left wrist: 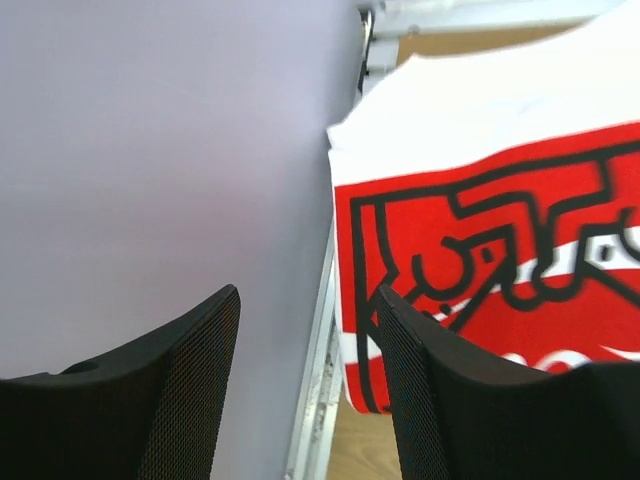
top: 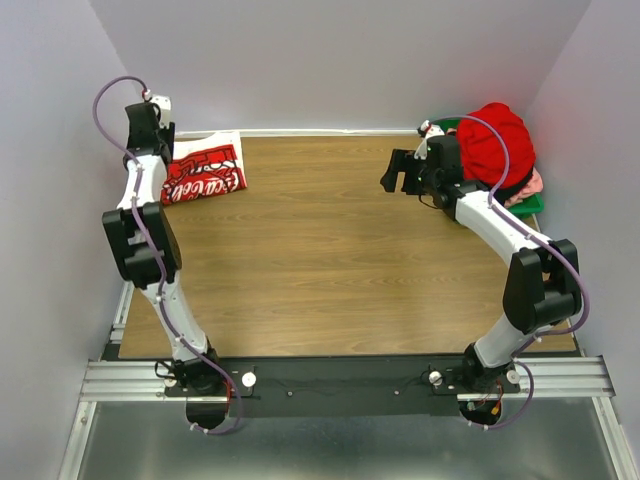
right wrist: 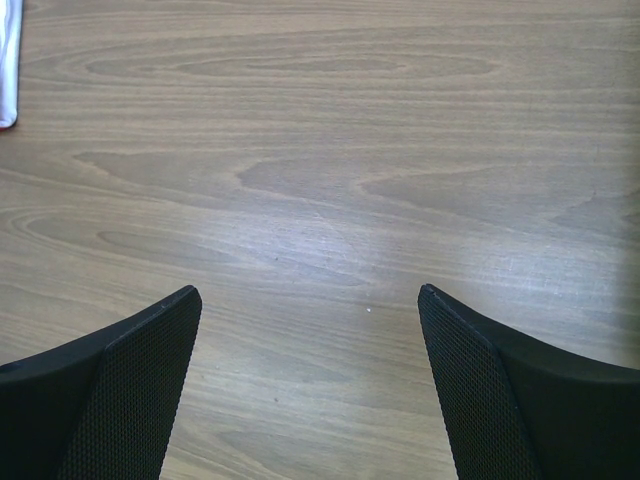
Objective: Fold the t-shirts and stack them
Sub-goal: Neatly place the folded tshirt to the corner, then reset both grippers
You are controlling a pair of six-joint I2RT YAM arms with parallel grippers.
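The wooden table (top: 330,260) fills the middle of the top view, with bare board across its centre. The left arm (top: 150,250) rises along the left edge of the frame toward the upper left corner. The right arm (top: 500,235) bends up the right side and reaches in toward the upper middle.

At the upper right, a red tee (top: 497,140) lies bunched in a heap on top of a green bin (top: 531,206). A bit of pink tee (top: 535,183) pokes out beneath it at the bin's right side. At the upper left, a white tee (top: 205,172) lies folded flat on the table's far corner with its large red-and-white print facing up. Its left edge reaches the metal rail (left wrist: 322,340) that runs beside the wall.

The right gripper (top: 398,172) hangs over bare wood in the upper middle, well apart from both tees. In its wrist view the two dark fingers (right wrist: 130,395) stand wide apart, with only table grain between them. The left gripper (left wrist: 305,385) sits just beside the white tee's left edge. Its fingers (left wrist: 190,395) are parted, and wall, rail, a bit of table and the tee's printed edge show in the gap. The right-hand finger overlaps the print in that view, but I cannot tell whether it touches the cloth.
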